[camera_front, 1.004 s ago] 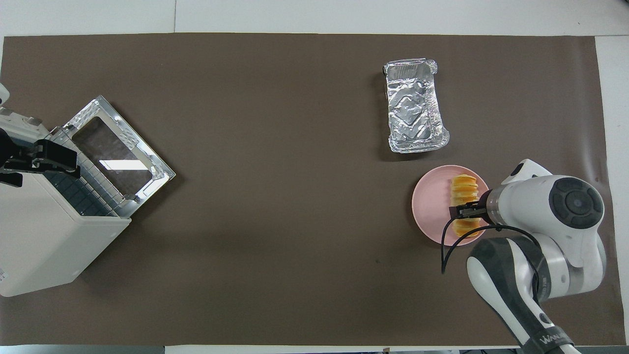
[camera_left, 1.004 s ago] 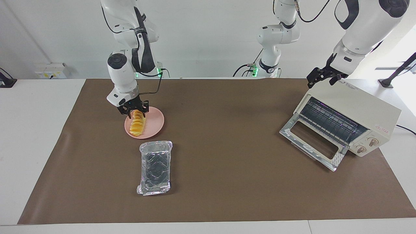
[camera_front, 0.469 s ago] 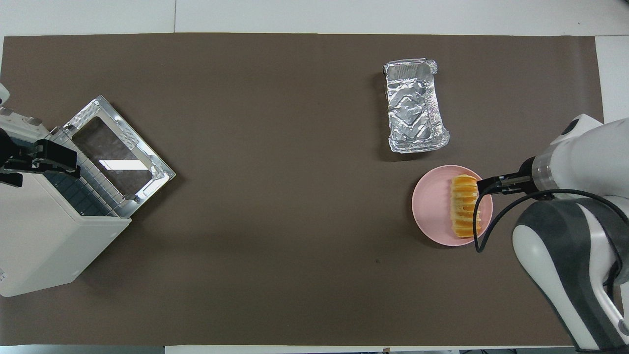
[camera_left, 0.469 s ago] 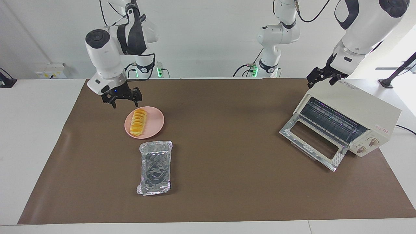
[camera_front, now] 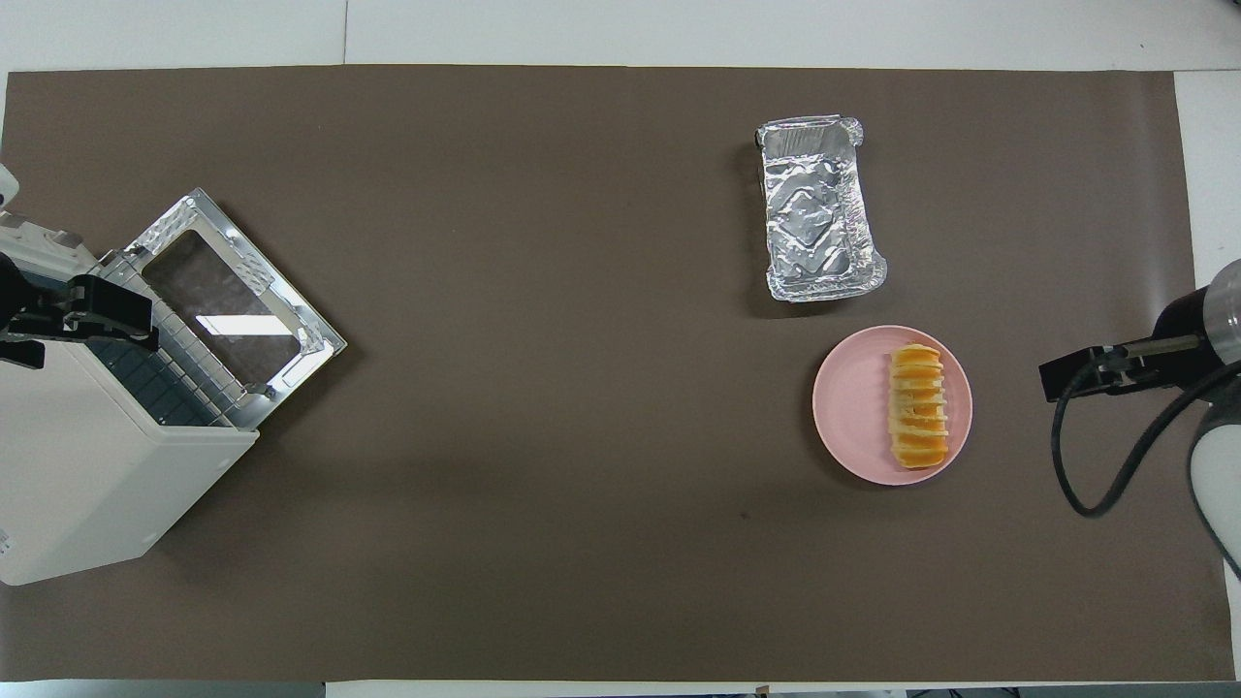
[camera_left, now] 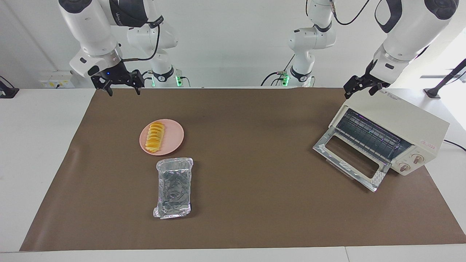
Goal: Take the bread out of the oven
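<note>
White-walled lab; white table (camera_left: 32, 153) almost wholly covered by a brown mat (camera_left: 247, 203). Oven (camera_left: 398, 136) stood at the left arm's end, door dropped flat onto the mat, wire rack bare so far as could be seen. Left gripper (camera_left: 361, 87) hung over the oven's top corner nearest the robots; whether it touched the casing could not be told, but its fingers stood wide open. Right gripper (camera_left: 122, 84) was up in the air over the mat's edge at the right arm's end, fingers spread wide, holding nothing. Foil tray (camera_left: 174, 187) lay empty, farther from the robots than the plate (camera_left: 174, 136) and just beside it. Bread (camera_left: 154, 137) lay on the plate's half toward the right arm's end, whole, well apart from the oven. Task judged essentially done. Risks from here looked slight: the loaf sat off-centre near the rim, so a jolt to the plate might roll it off; the left arm, if it pressed or dragged on the casing, might shift the oven.
</note>
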{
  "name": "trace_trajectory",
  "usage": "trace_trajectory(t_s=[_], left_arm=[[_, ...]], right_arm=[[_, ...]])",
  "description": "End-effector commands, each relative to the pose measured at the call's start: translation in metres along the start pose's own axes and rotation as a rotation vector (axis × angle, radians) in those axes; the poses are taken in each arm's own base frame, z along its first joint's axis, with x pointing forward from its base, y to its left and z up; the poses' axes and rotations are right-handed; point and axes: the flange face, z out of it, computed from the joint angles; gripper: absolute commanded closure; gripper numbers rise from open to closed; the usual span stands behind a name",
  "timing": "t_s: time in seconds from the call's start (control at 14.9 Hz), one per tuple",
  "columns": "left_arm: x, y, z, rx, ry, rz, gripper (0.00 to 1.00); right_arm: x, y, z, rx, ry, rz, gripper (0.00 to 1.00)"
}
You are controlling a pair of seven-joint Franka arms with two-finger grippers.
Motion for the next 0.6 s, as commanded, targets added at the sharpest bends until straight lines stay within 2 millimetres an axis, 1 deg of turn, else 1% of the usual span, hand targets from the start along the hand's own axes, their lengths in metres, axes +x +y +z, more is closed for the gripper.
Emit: trace_trajectory(t_s=[0.0, 0.07, 0.13, 0.27, 0.54], left_arm=[[-0.009, -0.004, -0.002, -0.01, 0.008, 0.005, 0.0], [-0.009, -0.004, -0.002, -0.01, 0.009, 0.005, 0.0], [-0.009, -0.004, -0.002, -0.01, 0.008, 0.005, 0.0], [-0.009, -0.004, -0.002, -0.01, 0.008, 0.005, 0.0], [-0.009, -0.004, -0.002, -0.01, 0.009, 0.005, 0.0]], right_arm=[[0.013, 0.014, -0.02, 0.102, -0.017, 0.004, 0.0], [0.017, 0.024, -0.027, 0.117, -0.001, 0.023, 0.0], [0.019, 0.027, -0.027, 0.119, 0.003, 0.027, 0.0], [0.022, 0.03, -0.03, 0.115, 0.013, 0.033, 0.0], [0.023, 0.031, -0.031, 0.077, 0.019, 0.029, 0.0]])
